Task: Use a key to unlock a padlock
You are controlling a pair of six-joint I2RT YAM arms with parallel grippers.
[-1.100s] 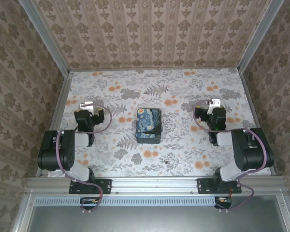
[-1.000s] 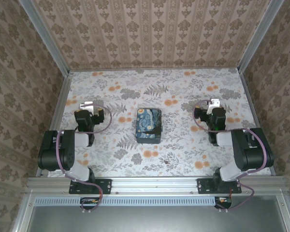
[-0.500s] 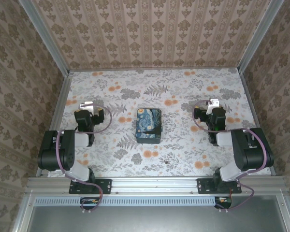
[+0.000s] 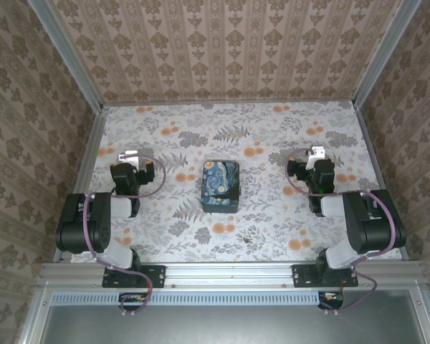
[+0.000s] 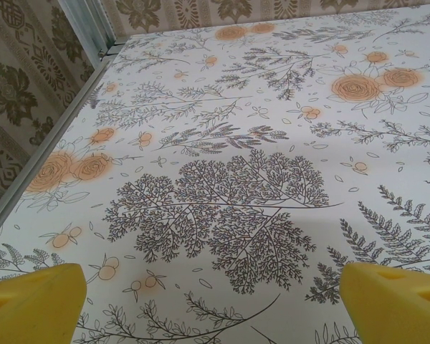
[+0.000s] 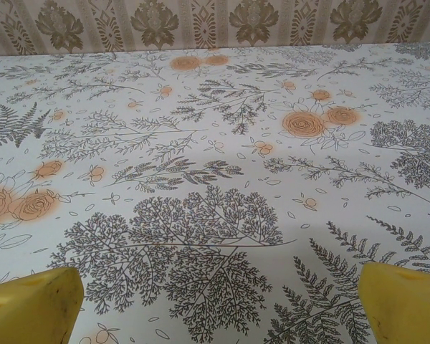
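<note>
The padlock [image 4: 248, 239] is a tiny dark speck on the flowered tablecloth, near the front edge between the two arm bases. The key is too small to make out. My left gripper [image 4: 129, 155] rests at the left of the table, pointing toward the back wall, well away from the padlock. Its yellow fingers [image 5: 30, 304] stand wide apart over bare cloth, so the left gripper [image 5: 215, 308] is open and holds nothing. My right gripper [image 4: 317, 151] rests at the right in the same way. The right gripper [image 6: 218, 308] is open too, its yellow fingers [image 6: 405, 301] far apart.
A blue-and-yellow Starry Night printed box [image 4: 221, 185] stands mid-table between the arms. Patterned walls close in the back and both sides, with an aluminium rail [image 5: 86, 32] along the left edge. The arm bases sit on the front rail [image 4: 222, 274].
</note>
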